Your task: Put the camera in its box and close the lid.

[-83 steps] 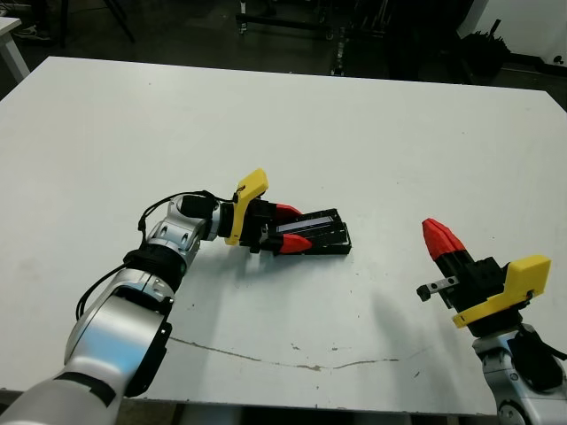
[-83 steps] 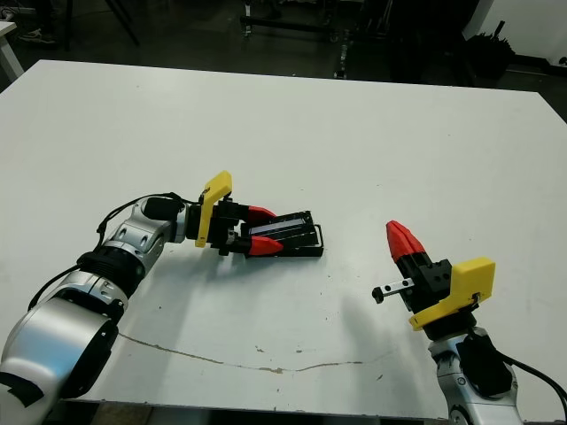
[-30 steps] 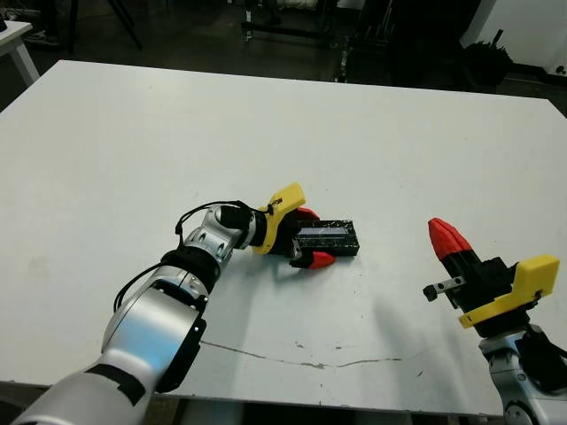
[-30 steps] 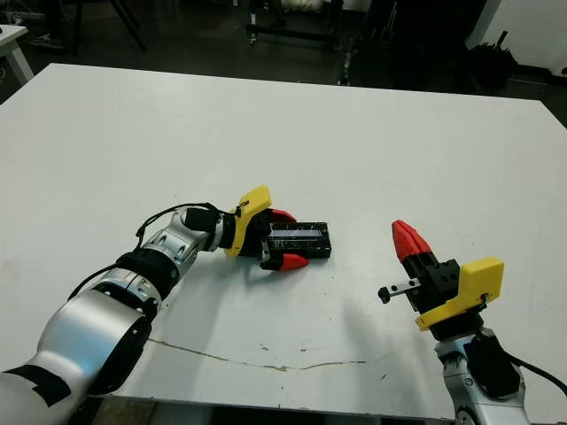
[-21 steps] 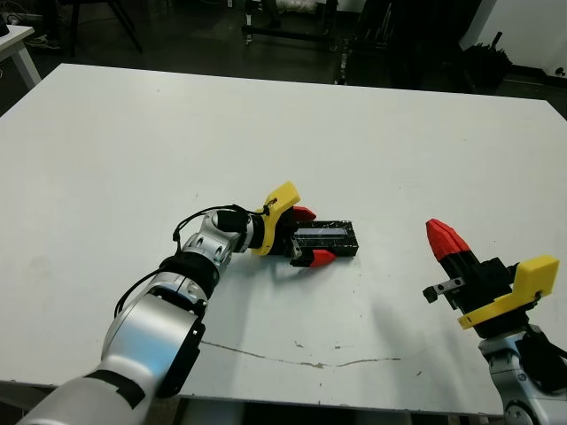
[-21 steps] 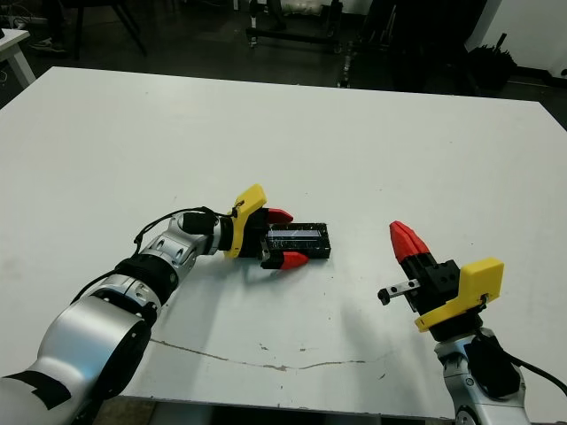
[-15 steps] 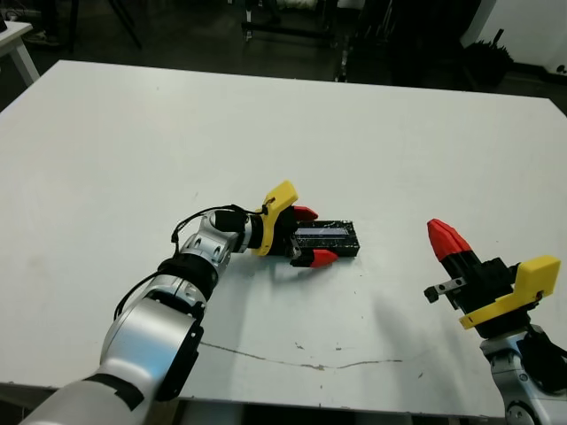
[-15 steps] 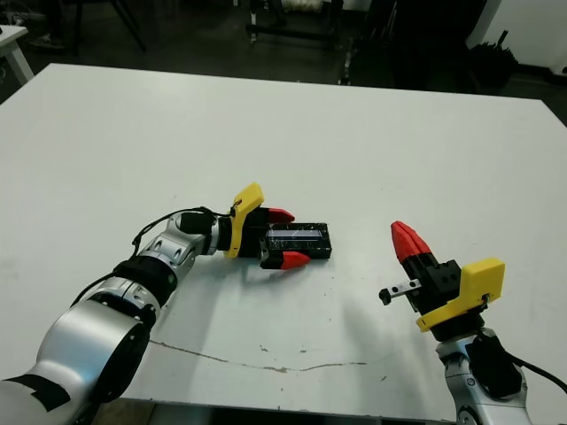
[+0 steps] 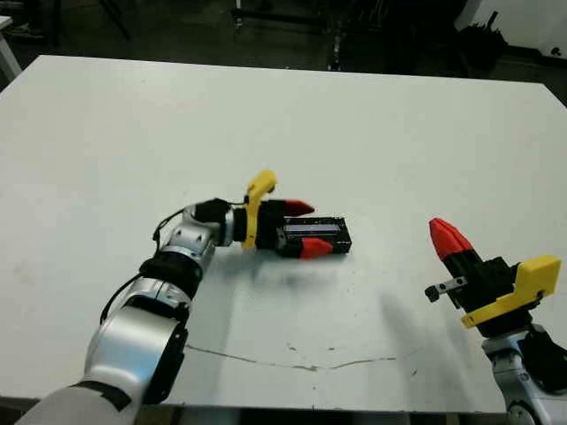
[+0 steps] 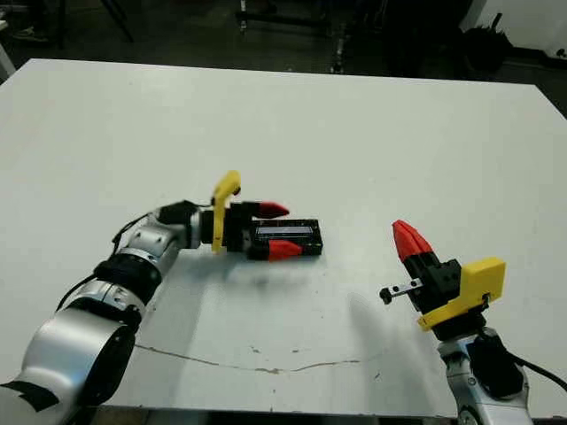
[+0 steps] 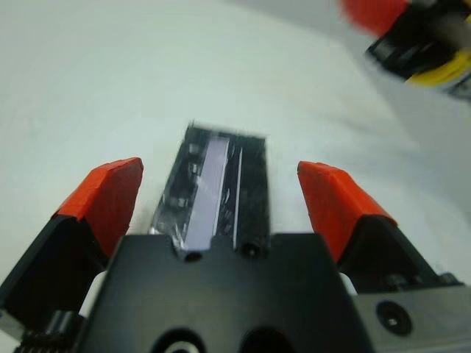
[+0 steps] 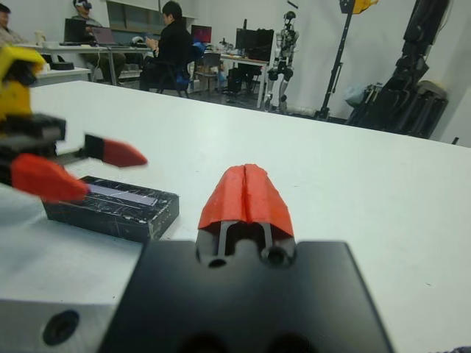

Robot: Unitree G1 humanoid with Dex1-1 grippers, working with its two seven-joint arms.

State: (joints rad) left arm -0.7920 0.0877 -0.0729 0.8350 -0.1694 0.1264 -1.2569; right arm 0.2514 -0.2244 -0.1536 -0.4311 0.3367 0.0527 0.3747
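- Box (image 9: 314, 236) lies flat near the middle of the white tabletop (image 9: 372, 133), with the lid (image 12: 118, 195) seated on top of it; a pale, glinting strip runs along the lid's top face.
- Nothing of the camera shows; with the lid on, the inside of the box is hidden.
- Left claw (image 9: 301, 228) sits at the box's left end with its two red-tipped fingers spread wide, one on the far side of the box and one on the near side.
- From the left wrist view both fingers (image 11: 107, 193) stand clear of the box's long sides, so the claw straddles the box without pinching it.
- Left arm reaches in low over the tabletop from the box's left, its yellow part standing upright just behind the claw.
- Right claw (image 10: 406, 237) is held well to the right of the box and nearer the robot, raised off the tabletop, its two red tips pressed together into one point and holding nothing.
- People sit at desks far beyond the tabletop, seen in the right wrist view.
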